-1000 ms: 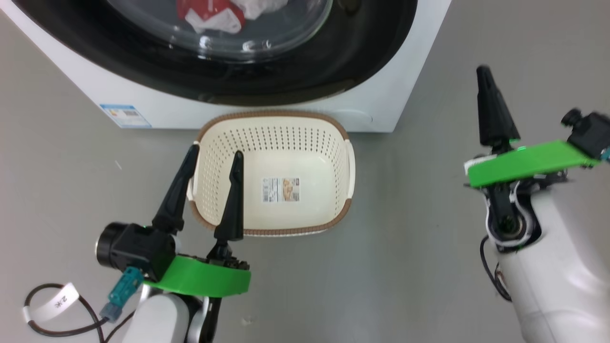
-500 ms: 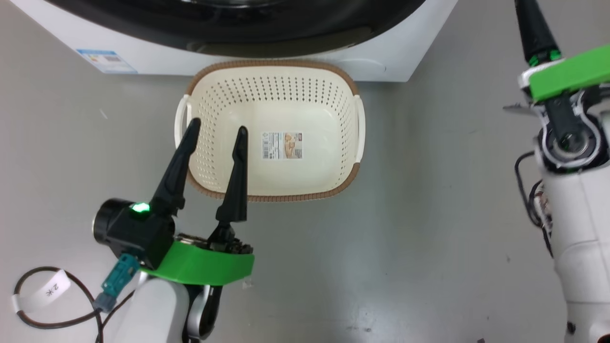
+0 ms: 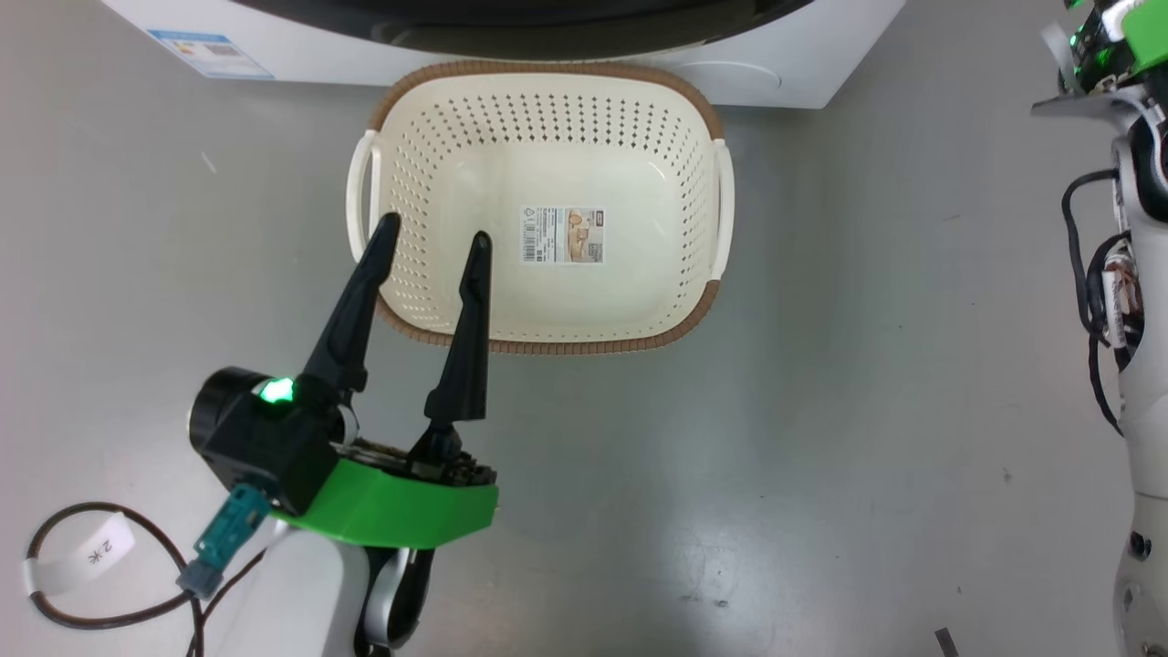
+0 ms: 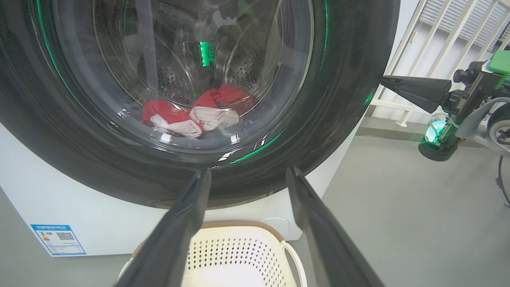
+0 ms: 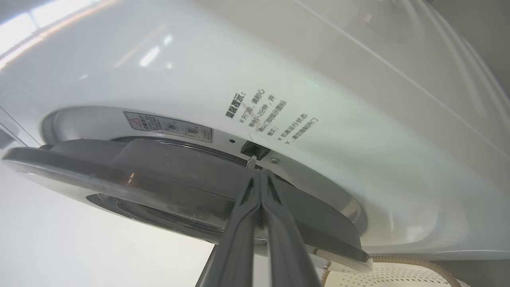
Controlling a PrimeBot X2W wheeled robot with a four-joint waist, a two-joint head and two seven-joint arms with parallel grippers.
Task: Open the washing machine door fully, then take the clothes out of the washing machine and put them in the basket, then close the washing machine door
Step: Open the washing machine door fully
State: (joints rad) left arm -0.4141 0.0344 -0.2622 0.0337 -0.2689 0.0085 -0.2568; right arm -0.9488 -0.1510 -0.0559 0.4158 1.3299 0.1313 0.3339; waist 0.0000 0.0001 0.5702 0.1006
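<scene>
Ok so, starting far left: a small blue label (image 3: pixel 210 53) is stuck low on the white front of the washing machine (image 3: pixel 821 78). Next over, the left claw (image 3: pixel 435 228) is held with its fingers spread wide, nothing gripped, hanging above the near-left corner of the basket (image 3: pixel 547 69). The basket is parked on the grey floor (image 3: pixel 821 411), right up against the machine's front, and a paper label (image 3: pixel 563 234) is stuck to its floor.

From the left wrist view, the clothes (image 4: pixel 191 115) are seen bundled in the drum, behind the glass of the washing machine door (image 4: pixel 350 79), well above the basket.

Further right, the right claw (image 5: pixel 259 175) is pinched fully together with nothing clamped. Its tips are placed at the edge of the door's dark rim, just short of the latch slot (image 5: pixel 255 149) in the white front. Whether the rim is actually touched can't be told. At the far right of the head view, the pale right arm (image 3: pixel 1141 383) is seen reaching up.
</scene>
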